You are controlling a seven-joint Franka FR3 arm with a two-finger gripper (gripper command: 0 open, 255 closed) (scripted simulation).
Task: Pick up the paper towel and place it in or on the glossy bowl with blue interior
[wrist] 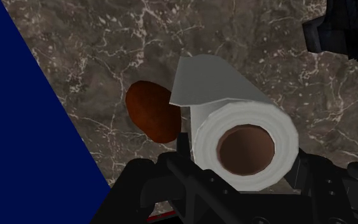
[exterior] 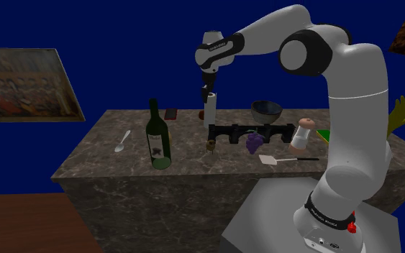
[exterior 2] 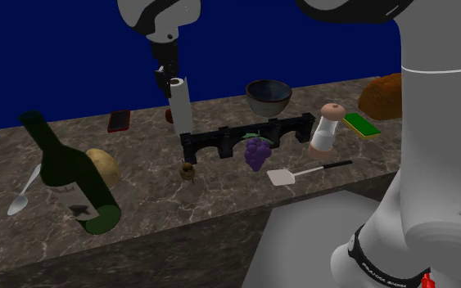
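Towel: you see the white roll (exterior: 209, 109) (exterior 2: 179, 102) (wrist: 244, 143) upright at the marble counter (exterior: 100, 154), towards its far edge, with one loose sheet hanging off its side.
Gripper: the black gripper (exterior: 208, 92) (exterior 2: 165, 78) comes straight down on the roll's top end. In the wrist view the two fingers (wrist: 182, 145) press on opposite sides of the roll, clamped on it.
Lift: you cannot tell whether the roll's base is touching the counter.
Beside the roll: a reddish-brown lump (wrist: 152, 111) lies on the counter just next to it.
Rack: a low black rack (exterior: 255, 133) (exterior 2: 245, 139) sits just in front of the roll and runs off to the shoulder view's right.
Bowl: the dark bowl (exterior: 266, 110) (exterior 2: 268, 96) stands behind the rack, to the shoulder view's right of the roll and apart from it.
Grapes: a purple bunch (exterior: 254, 142) lies against the rack's near side.
Further off: a green bottle (exterior: 158, 140) and a spoon (exterior: 122, 141) lie to the shoulder view's left, a mill (exterior: 303, 133) and a spatula (exterior: 283, 159) to its right.
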